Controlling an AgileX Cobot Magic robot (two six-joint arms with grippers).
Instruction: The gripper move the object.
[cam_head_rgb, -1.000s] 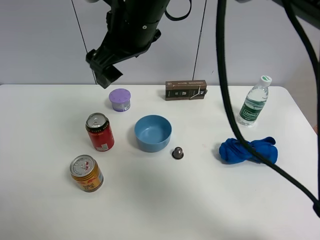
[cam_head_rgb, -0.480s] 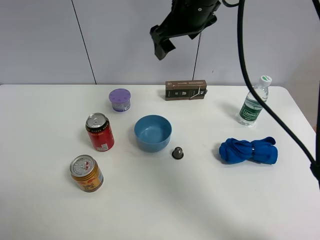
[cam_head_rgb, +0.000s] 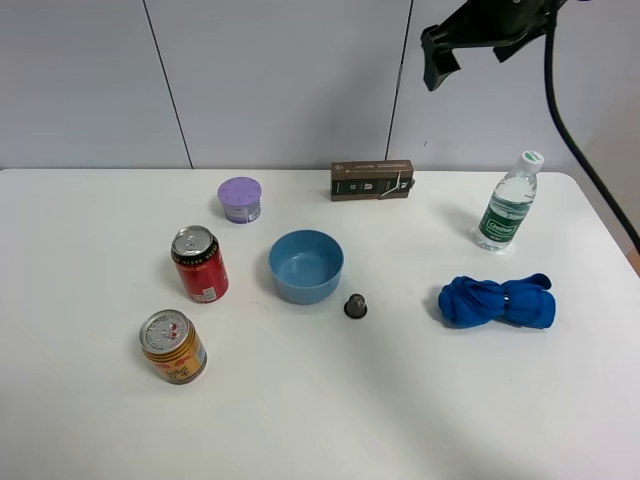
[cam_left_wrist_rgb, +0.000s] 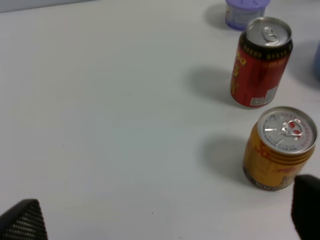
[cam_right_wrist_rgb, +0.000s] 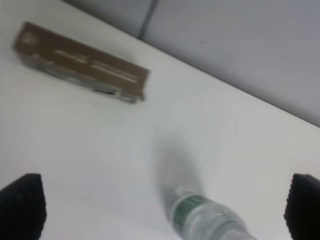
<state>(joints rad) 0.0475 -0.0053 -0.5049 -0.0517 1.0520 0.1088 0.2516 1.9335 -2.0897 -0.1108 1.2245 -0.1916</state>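
Note:
The short gold-orange can (cam_head_rgb: 173, 347) with a silver pull-tab top stands upright at the front left of the white table (cam_head_rgb: 330, 420). In the left wrist view it (cam_left_wrist_rgb: 280, 148) stands just beside one fingertip (cam_left_wrist_rgb: 306, 205). My left gripper (cam_left_wrist_rgb: 165, 220) is open and empty, with bare table between its jaws; it does not show in the exterior view. My right gripper (cam_head_rgb: 437, 60) hangs high at the top right, far from the can. In its wrist view the right gripper (cam_right_wrist_rgb: 161, 210) is open and empty.
A taller red can (cam_head_rgb: 200, 264) stands behind the gold can. A purple cup (cam_head_rgb: 240, 199), a blue bowl (cam_head_rgb: 305, 265), a small dark capsule (cam_head_rgb: 355, 305), a brown box (cam_head_rgb: 372, 180), a water bottle (cam_head_rgb: 508, 205) and a blue cloth (cam_head_rgb: 497, 301) are spread over the table.
The dark arm has swung across the top of the exterior view from the upper left to the upper right. Nothing on the table has moved.

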